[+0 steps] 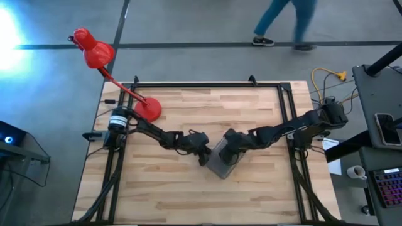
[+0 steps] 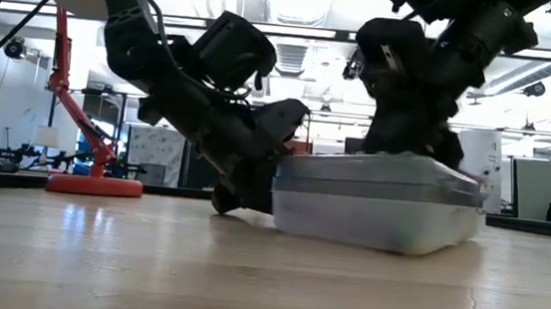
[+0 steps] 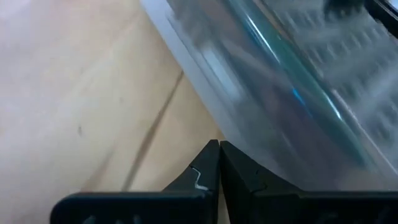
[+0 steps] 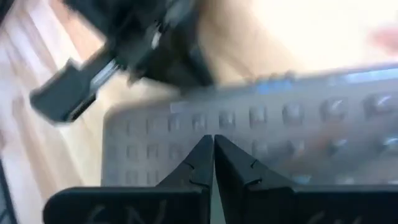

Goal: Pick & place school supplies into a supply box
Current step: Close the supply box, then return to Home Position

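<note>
The small translucent plastic supply box with its grey dotted lid (image 1: 222, 161) sat closed near the middle of the pale wooden table (image 1: 251, 194) — both my grippers at it.

My right gripper (image 4: 213, 144) rested over the lid, fingers pressed together, holding nothing; my left gripper (image 3: 219, 149) — also closed and empty — met the box's side wall at table level. The red desk lamp (image 1: 100, 56) stood well apart at the far left corner.

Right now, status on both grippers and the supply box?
Left gripper shut, at the supply box side. Right gripper shut, over the box's dotted lid. Lid on, supplies inside not discernible. Red desk lamp stands clear.
</note>
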Tool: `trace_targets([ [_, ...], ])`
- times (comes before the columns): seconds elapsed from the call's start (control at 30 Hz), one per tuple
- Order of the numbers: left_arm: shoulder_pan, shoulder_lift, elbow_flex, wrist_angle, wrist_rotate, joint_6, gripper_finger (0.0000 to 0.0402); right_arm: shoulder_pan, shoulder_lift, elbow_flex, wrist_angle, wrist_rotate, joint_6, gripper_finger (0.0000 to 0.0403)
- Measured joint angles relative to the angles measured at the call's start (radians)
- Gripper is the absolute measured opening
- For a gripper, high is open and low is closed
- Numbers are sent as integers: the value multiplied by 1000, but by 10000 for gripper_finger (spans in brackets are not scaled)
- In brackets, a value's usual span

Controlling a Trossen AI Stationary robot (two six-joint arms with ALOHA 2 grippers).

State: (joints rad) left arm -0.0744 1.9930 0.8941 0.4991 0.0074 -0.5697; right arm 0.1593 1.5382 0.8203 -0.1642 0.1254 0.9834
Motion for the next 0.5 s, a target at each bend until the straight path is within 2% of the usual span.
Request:
trace_targets([
  [0.23,-9,-121,-66,-36,4,-20,0,23,-137,9,-69,10,-37,9],
  [0.4,-15,-288,-173,-26,-25,-16,0,83,-228,14,-139,130,-4,9],
  [0.5,-21,-440,-261,-28,-29,-19,0,126,-287,17,-151,224,-5,9],
])
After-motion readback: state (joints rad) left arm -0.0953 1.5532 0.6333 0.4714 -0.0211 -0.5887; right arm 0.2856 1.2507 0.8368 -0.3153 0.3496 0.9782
